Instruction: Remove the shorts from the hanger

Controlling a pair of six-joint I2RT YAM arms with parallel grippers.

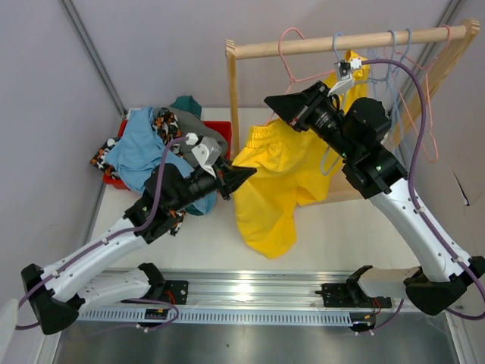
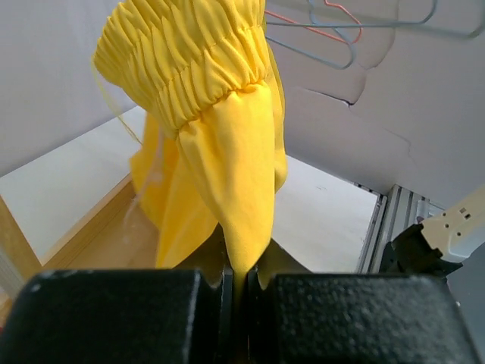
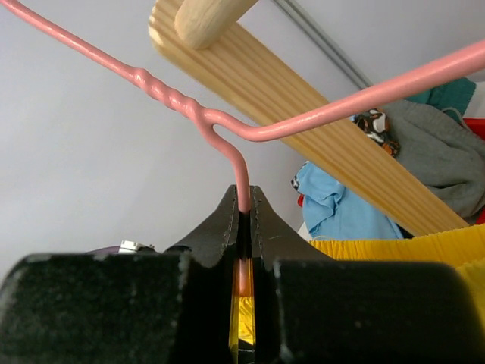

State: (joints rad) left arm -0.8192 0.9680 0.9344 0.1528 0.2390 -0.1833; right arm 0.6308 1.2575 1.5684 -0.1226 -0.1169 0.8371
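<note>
The yellow shorts (image 1: 284,178) hang below the wooden rail (image 1: 356,42), spread between both arms. My left gripper (image 1: 246,177) is shut on a fold of the yellow shorts (image 2: 227,152) near their waistband, at their left side. My right gripper (image 1: 274,102) is shut on the pink wire hanger (image 3: 227,125), pinching the wire just below its twisted neck; the hanger (image 1: 292,57) hooks over the rail. The light blue (image 1: 140,152), camouflage (image 1: 165,121), grey (image 1: 201,129) and teal (image 1: 187,104) shorts lie piled in the red bin (image 1: 220,127) at the left.
Several empty wire hangers (image 1: 402,76) hang on the rail's right part. The wooden rack's left post (image 1: 233,98) stands between the bin and the yellow shorts. An aluminium rail (image 1: 250,292) runs along the near edge.
</note>
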